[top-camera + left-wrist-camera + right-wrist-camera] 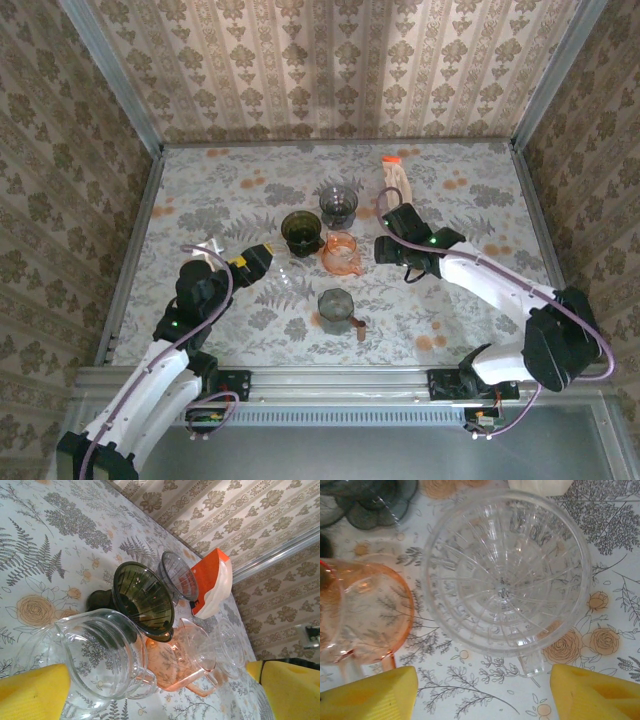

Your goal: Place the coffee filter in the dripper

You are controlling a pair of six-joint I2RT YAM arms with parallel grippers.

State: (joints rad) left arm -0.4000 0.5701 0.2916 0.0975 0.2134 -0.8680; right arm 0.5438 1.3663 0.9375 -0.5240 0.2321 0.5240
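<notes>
I log one floral-print tabletop bearing: dark green glass dripper, smoky grey glass dripper, peach glass dripper, clear ribbed glass dripper, orange-and-white filter holder.

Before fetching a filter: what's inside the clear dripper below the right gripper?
Nothing: the clear dripper is empty, only its ribs and the tablecloth showing through. Nothing is covered.

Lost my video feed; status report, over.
Left tool open, empty. Right tool open over clear dripper. Filter pack lies beyond, untouched. Pink dripper close alongside.
</notes>
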